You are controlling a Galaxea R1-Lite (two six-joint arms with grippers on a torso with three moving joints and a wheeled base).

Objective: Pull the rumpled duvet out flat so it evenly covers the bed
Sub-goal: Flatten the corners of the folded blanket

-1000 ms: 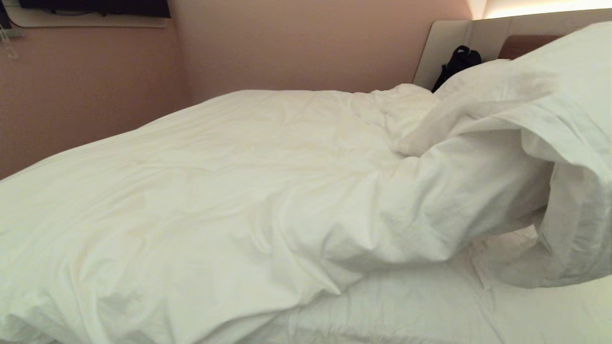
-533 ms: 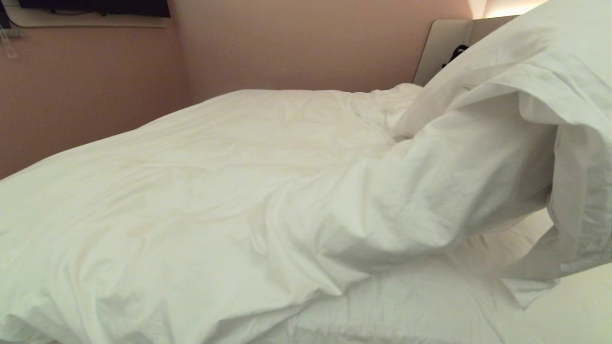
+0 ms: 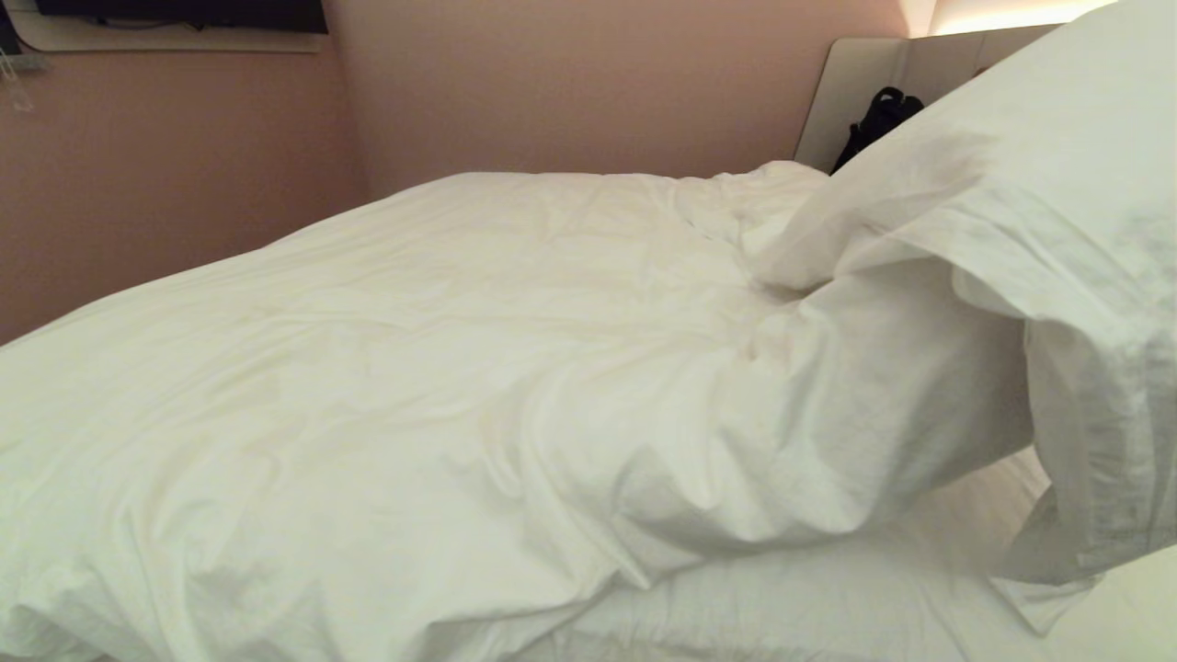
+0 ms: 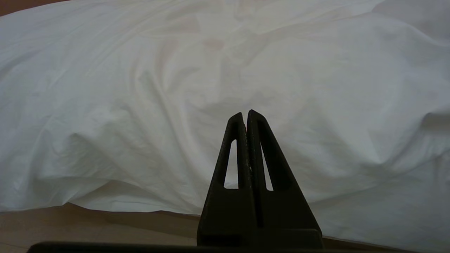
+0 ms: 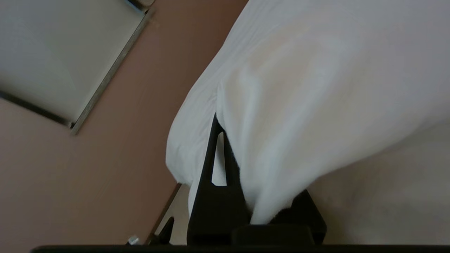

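Observation:
The puffy white duvet (image 3: 460, 368) lies creased across the bed. Its right part (image 3: 1057, 230) is lifted high in a big fold, and the white sheet (image 3: 828, 598) shows bare beneath it. No gripper shows in the head view. In the right wrist view my right gripper (image 5: 228, 126) is shut on a bunch of duvet cloth (image 5: 299, 88), which hides one finger. My left gripper (image 4: 246, 114) is shut with nothing in it. It points at the duvet's hanging side (image 4: 140, 105), apart from it.
The beige headboard (image 3: 864, 83) stands at the far right with a black object (image 3: 883, 115) against it. Pink walls close the far side, and a dark fixture (image 3: 184, 14) hangs high on the left wall. A beige surface (image 4: 88, 221) shows below the duvet's edge.
The lifted right fold of the duvet rose and swung left, then eased back a little; it now stands higher than a second ago. The left gripper has not moved.

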